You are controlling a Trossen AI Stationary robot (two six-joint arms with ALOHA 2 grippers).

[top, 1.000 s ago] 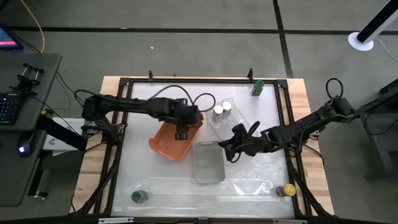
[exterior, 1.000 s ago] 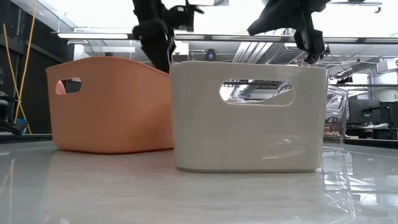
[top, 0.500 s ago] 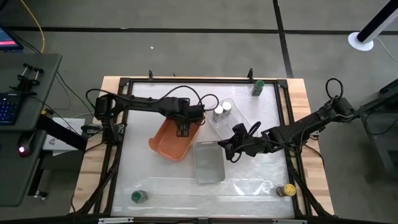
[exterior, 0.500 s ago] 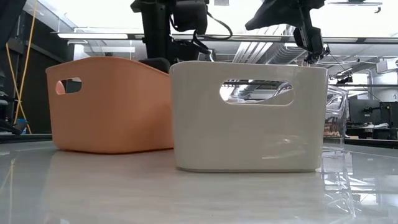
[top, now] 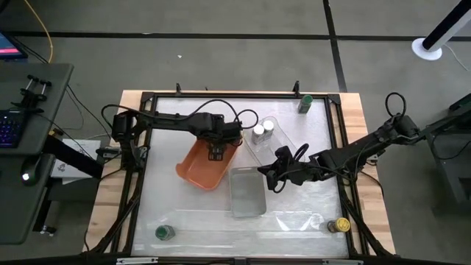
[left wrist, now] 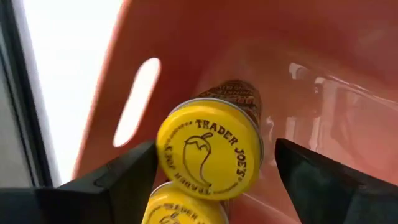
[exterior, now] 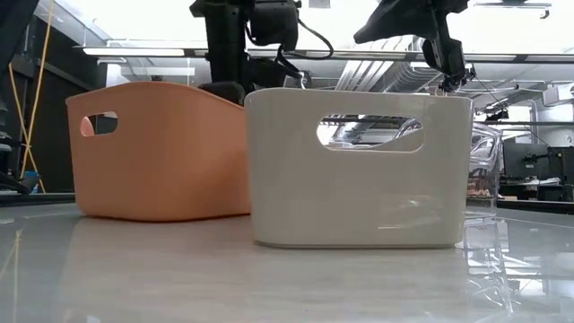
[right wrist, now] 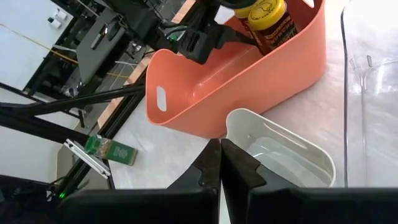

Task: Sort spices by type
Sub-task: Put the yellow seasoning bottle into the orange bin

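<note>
My left gripper [top: 216, 152] is open and reaches down into the far right end of the orange tray [top: 195, 171]. In the left wrist view its fingers [left wrist: 118, 177] stand on either side of a yellow-lidded spice jar [left wrist: 208, 158] that stands upright in the tray. A second yellow lid [left wrist: 186, 211] shows just beside it. My right gripper [top: 274, 175] is shut and hovers between the clear tray [top: 283, 147] and the grey tray [top: 246, 193]. Two silver-lidded jars [top: 263, 129] stand in the clear tray. My left gripper has one finger [left wrist: 140, 165] right beside the rim of the yellow lid [left wrist: 165, 155]. I cannot tell whether they touch. The other finger stands clear of the jar.
A green-lidded jar [top: 305, 103] stands at the table's far edge, another [top: 163, 232] at the near left, and a yellow-lidded one [top: 341, 225] at the near right. The orange tray [exterior: 152, 152] and grey tray [exterior: 359, 179] stand side by side mid-table.
My left gripper has gone down into the orange tray, moved a little toward the far edge and come more upright. It is moving now. My right arm has not moved.
</note>
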